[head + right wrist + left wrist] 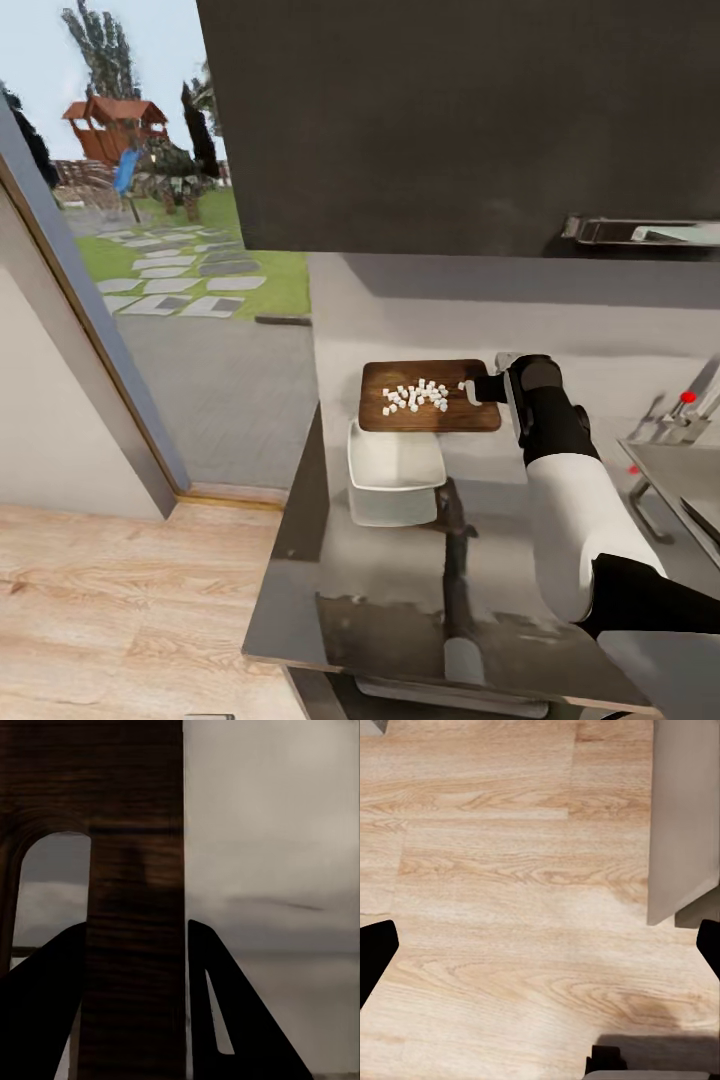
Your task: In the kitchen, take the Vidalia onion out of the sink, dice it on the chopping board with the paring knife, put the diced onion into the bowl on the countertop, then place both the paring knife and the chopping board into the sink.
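Note:
The dark brown chopping board (385, 415) is held up above the grey countertop (380, 590) with several tiny white cubes of diced onion (418, 396) across its middle. My right gripper (487, 388) is shut on the board's right edge. In the right wrist view its black fingers (240, 1020) clamp the wooden strip of the board (135, 885) beside the slot hole. The white bowl (395, 462) stands directly in front of the board, its far rim meeting the board's near edge. My left gripper (540, 945) hangs open over the wooden floor. The paring knife is out of view.
The steel sink (672, 478) with its tap and red knob (687, 397) is at the right edge. A dark wall cabinet (450, 120) hangs above the counter. A glass wall onto a garden is at the left, with wooden floor (120, 600) below.

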